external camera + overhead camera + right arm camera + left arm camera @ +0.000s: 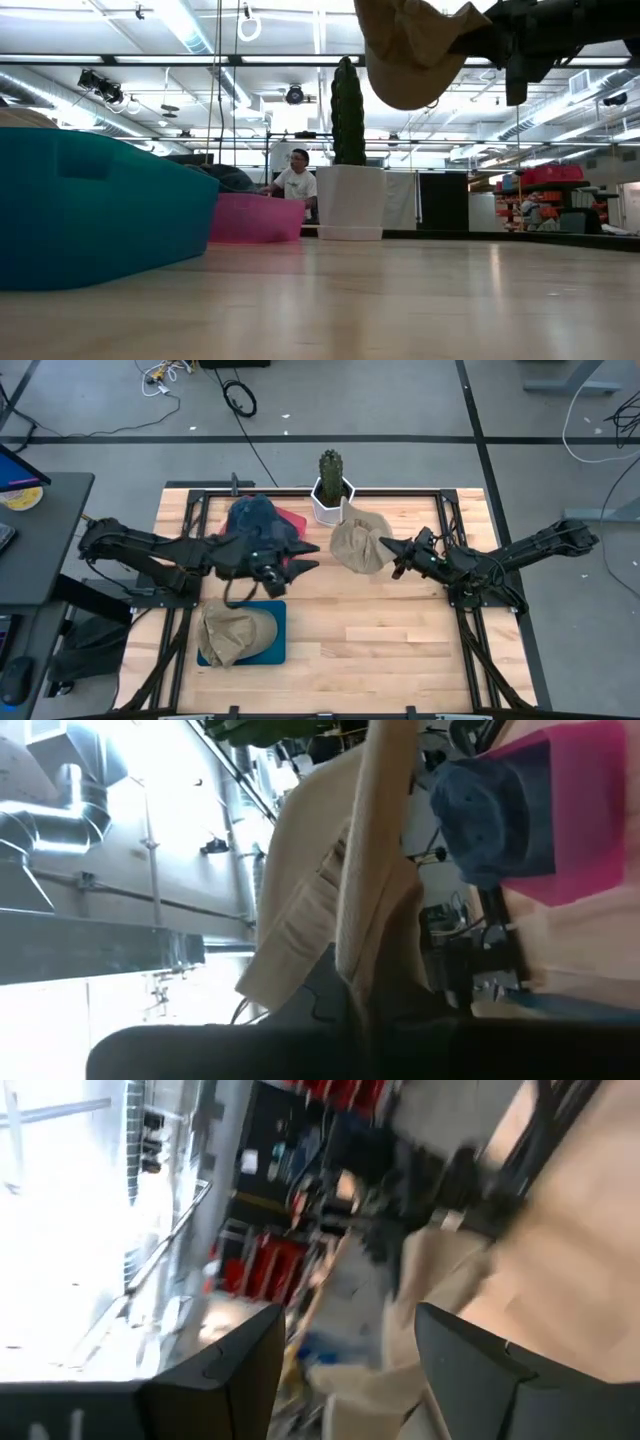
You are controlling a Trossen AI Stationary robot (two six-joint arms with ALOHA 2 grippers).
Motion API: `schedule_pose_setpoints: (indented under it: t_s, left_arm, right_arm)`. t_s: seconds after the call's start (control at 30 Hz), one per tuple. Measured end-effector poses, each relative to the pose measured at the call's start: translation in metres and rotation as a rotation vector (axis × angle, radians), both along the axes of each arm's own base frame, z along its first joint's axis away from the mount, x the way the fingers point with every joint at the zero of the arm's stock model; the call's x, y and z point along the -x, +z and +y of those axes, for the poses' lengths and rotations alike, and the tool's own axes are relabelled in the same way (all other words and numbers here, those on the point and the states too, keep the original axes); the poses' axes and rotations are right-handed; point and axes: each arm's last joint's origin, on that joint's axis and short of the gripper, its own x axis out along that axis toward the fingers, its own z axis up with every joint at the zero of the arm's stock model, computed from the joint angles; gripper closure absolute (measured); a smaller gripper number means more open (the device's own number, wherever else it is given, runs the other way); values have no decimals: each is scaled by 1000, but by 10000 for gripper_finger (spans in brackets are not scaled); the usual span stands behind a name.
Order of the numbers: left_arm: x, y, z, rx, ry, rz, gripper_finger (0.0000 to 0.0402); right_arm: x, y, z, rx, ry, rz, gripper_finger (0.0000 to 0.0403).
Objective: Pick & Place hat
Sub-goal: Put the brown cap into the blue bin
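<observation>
High view: a tan hat (358,546) is held in the closed right gripper (392,550), just in front of the white pot (328,506) with the cactus (330,467). In the low view the hat (408,50) is seen hanging clear above the table (400,300). The left gripper (300,558) is held with its fingers apart and nothing between them, beside the blue hat (255,520) on the pink tray (294,522). A second tan hat (232,632) is laid on the blue tray (272,648) near the front. A person (296,182) is seen seated beyond the table.
</observation>
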Motion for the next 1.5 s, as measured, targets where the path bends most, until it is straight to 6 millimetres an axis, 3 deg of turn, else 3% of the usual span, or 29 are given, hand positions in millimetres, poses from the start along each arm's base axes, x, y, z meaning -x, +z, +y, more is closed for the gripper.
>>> schedule_pose_setpoints:
  t_s: [0.23, 0.37, 0.57, 0.93, 1.17, 1.5]
  left_arm:
    - [-35, 11, -7, -294, 32, 206, 175]
    - [-48, 7, -6, -334, 22, 349, 175]
    - [-67, 5, -10, -373, 21, 373, 175]
    - [-104, -31, -7, -415, 123, 452, 175]
    - [-118, -46, -1, -412, 186, 465, 175]
    - [-120, -43, 8, -399, 223, 435, 202]
  right_arm:
    - [-3, 7, -4, -3, -32, 16, 399]
    - [-4, 11, -7, 12, -51, 20, 399]
    - [-5, 12, -8, 14, -59, 26, 399]
    - [-5, 14, -8, 11, -37, 6, 399]
    - [-5, 14, -7, 11, -27, 4, 399]
    - [-5, 14, -7, 14, -21, 5, 399]
